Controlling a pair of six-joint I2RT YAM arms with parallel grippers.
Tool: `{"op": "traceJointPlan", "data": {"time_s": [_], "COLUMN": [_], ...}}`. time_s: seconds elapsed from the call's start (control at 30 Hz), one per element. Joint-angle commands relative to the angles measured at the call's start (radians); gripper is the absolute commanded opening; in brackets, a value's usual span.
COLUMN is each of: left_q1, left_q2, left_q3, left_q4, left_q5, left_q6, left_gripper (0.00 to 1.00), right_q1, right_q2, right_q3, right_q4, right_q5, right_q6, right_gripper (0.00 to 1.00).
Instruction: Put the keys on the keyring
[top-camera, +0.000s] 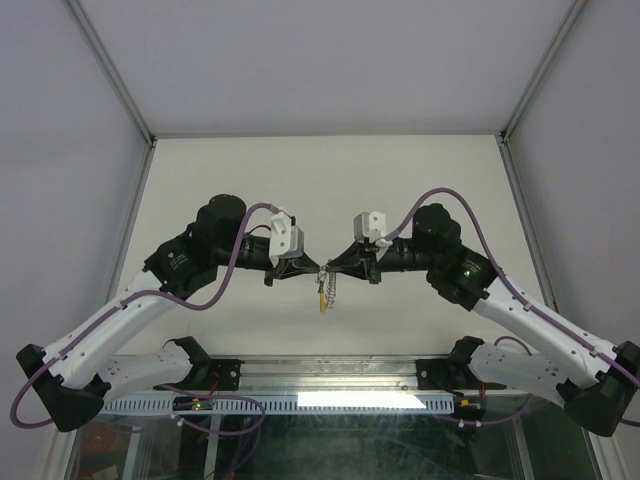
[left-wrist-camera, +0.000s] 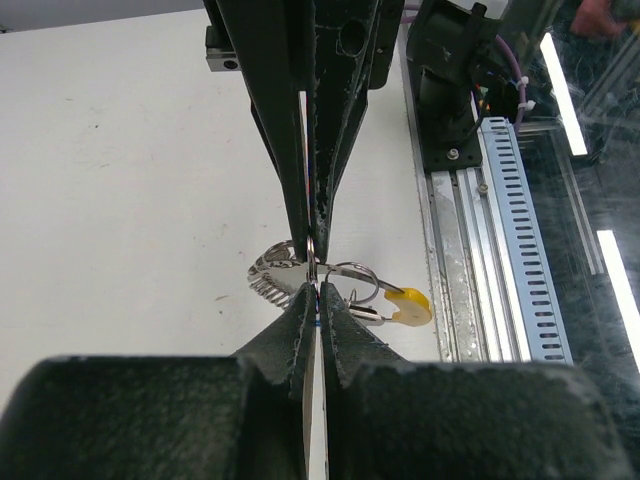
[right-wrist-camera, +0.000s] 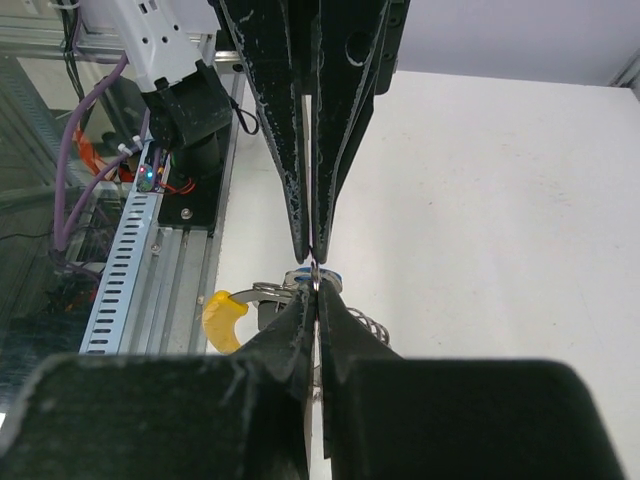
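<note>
From the overhead camera I see the 2 arms reaching inward and meeting tip to tip over the middle of the desk (top-camera: 420, 190). The left gripper (top-camera: 311, 270) has its jaws pressed together, and the right gripper (top-camera: 333, 267) has its jaws shut just as tight. Both wrist cameras show a thin pale sliver of metal in the seam of each pair of jaws. I cannot tell whether that sliver is a key or ring wire. Right where the 2 sets of tips touch sits a small silver ring (left-wrist-camera: 315, 263), seen almost edge-on. The keyring (left-wrist-camera: 272, 279) hangs directly at that meeting point. Its ribbed whitish part lies to 1 side of the tips, and its yellow segment (left-wrist-camera: 409, 306) lies on the other side, toward the arm bases. From above the yellow segment dangles just below the tips. A silver loop (left-wrist-camera: 356, 276) shows beside it, and I cannot make out the keys apart from the bunch.
</note>
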Motion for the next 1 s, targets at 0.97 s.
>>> {"op": "traceJointPlan", "data": {"time_s": [0.97], "left_q1": [-0.006], "left_q2": [-0.146], "left_q3": [-0.136], "left_q4": [0.3], "left_q5": [-0.083], "left_q6": [-0.188], "left_gripper": [0.29], "right_q1": [0.001], "right_q2": [-0.115], "right_q3": [-0.179], "right_q4": [0.534], "right_q5": [0.092], "right_q6": [0.219], "right_gripper": [0.0]}}
